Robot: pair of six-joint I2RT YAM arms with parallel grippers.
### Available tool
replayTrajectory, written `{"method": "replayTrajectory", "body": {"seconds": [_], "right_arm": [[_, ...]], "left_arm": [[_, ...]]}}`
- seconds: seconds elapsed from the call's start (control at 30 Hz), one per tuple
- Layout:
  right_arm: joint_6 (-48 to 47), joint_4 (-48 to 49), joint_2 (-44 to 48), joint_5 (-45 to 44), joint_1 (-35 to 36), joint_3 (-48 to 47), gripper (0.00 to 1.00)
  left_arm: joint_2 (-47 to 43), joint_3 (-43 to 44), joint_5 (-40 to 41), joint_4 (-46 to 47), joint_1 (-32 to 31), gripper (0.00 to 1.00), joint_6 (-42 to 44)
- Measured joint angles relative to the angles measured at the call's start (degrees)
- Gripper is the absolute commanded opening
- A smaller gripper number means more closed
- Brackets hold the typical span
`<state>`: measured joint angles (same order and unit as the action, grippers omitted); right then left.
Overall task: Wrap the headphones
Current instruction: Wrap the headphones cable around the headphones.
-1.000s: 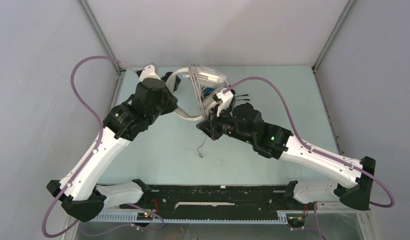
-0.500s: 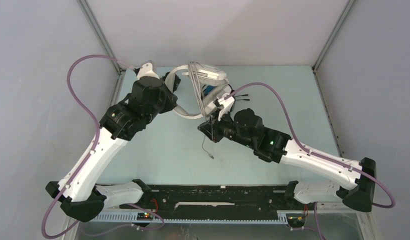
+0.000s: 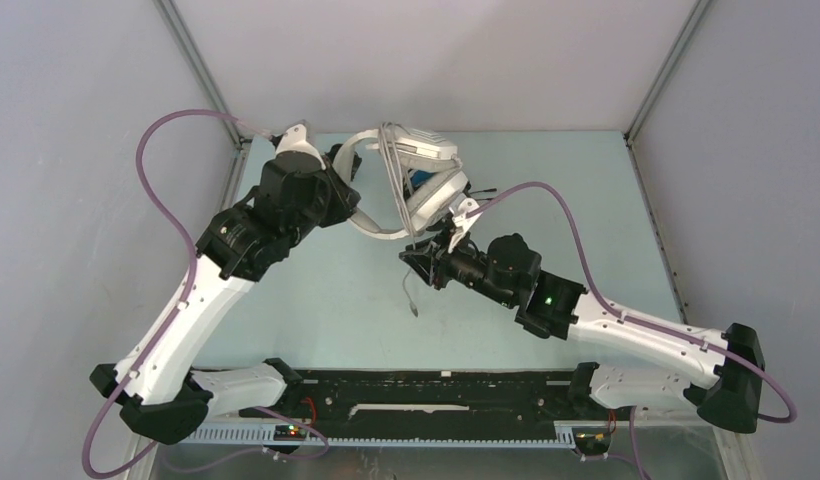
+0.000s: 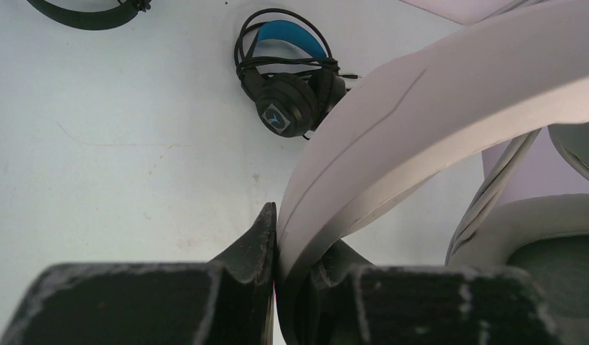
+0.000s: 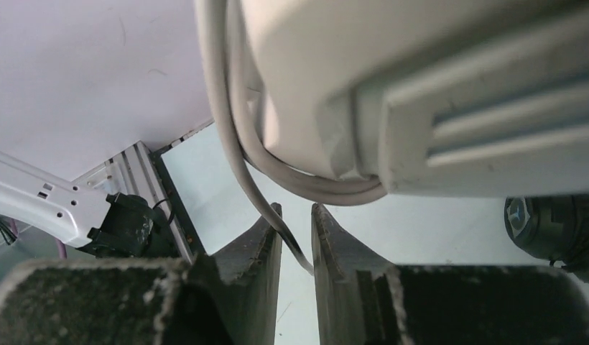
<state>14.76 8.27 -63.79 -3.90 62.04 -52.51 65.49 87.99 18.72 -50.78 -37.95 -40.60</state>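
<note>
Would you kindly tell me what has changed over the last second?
The right tool eased its jaws apart around the cable of the white headphones, while its arm drew back slightly toward the near right. The left tool stayed clamped on the white headband, and the headphones hardly moved.

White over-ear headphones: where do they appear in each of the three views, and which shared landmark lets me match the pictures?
Top external: the white headphones are at the far centre, between the two arms.
Left wrist: their headband sweeps from bottom centre to upper right, clamped in the left pincer.
Right wrist: one ear cup fills the upper right.
Shared landmark: the grey cable wound around the headphones, visible in all three views.
</note>
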Motion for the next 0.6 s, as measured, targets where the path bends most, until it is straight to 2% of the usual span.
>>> {"method": "replayTrajectory", "body": {"seconds": [0.2,0.6], "right_arm": [[-0.24,5.62,0.00,-0.02,0.00,3.63,0.30],[1.97,14.10,0.09,-2.45,0.00,11.15,0.35]], "left_arm": [[-0.48,0.00,-1.14,0.04,0.11,0.00,-1.25],[-0.76,0.39,-4.61,1.49,0.09,0.00,-2.05]]}}
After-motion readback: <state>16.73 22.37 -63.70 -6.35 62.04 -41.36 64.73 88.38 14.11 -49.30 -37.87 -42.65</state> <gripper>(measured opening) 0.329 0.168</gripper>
